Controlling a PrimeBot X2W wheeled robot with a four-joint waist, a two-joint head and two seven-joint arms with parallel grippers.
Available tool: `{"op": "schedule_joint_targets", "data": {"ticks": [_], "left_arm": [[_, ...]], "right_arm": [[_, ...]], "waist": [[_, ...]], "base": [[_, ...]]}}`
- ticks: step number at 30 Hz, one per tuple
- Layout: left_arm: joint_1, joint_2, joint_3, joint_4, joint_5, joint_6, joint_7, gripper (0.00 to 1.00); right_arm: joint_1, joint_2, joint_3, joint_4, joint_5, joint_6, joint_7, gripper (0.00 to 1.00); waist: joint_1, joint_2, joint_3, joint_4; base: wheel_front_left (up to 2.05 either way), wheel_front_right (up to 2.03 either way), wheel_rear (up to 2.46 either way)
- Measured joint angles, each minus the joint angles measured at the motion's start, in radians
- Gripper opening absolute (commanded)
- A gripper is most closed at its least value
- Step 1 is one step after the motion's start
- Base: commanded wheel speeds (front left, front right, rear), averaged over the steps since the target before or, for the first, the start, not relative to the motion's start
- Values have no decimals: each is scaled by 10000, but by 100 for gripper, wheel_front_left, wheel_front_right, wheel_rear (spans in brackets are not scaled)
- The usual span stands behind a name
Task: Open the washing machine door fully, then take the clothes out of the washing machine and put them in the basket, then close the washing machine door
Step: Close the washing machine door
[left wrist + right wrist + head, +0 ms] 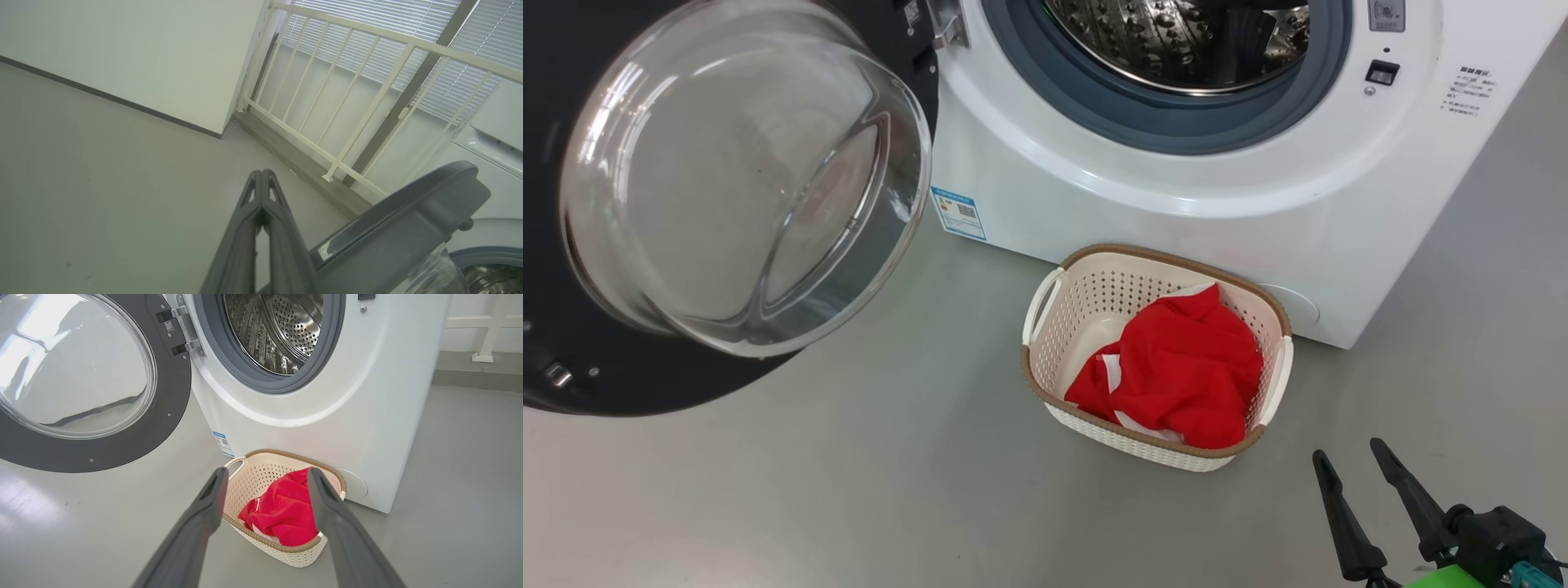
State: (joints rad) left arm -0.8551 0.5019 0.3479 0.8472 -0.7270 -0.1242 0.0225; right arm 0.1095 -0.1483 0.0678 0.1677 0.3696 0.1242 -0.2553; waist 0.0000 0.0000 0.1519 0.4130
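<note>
The washing machine door hangs wide open at the left, its glass bowl bulging out of the black ring; it also shows in the right wrist view and edge-on in the left wrist view. The white washing machine shows its steel drum. The red clothes lie inside the cream basket on the floor before the washer. My right gripper stands open, nothing between its fingers, low right of the basket. My left gripper is shut, empty, beside the door's outer edge.
Grey floor surrounds the basket. A blue label sticker sits on the washer's lower front. In the left wrist view a white wall, a white railing and window blinds stand behind the door.
</note>
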Motion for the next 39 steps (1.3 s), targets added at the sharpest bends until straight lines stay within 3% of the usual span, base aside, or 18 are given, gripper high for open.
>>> {"op": "schedule_joint_targets", "data": {"ticks": [6, 16, 34, 39], "left_arm": [[-487, 499, -366, 1229, -633, 0, 2125, 0], [-616, 625, -1047, 1162, -1808, 6, 4518, 0], [1394, 1283, -2518, -2385, -4153, 19, 6307, 0], [1848, 1093, -3246, -3563, -4817, 8, 6669, 0]], "right_arm": [[-27, -29, 69, -19, 0, 0, 0, 100], [-117, -29, 59, -42, 0, 0, 0, 100], [-116, 196, 4, 23, 0, 0, 0, 100], [-114, 228, -21, 40, 0, 0, 0, 100]], "waist": [[0, 0, 182, -122], [0, 0, 318, -191], [0, 0, -55, -137], [0, 0, -171, -120]], "base": [[0, 0, 0], [0, 0, 0], [0, 0, 0], [0, 0, 0]]}}
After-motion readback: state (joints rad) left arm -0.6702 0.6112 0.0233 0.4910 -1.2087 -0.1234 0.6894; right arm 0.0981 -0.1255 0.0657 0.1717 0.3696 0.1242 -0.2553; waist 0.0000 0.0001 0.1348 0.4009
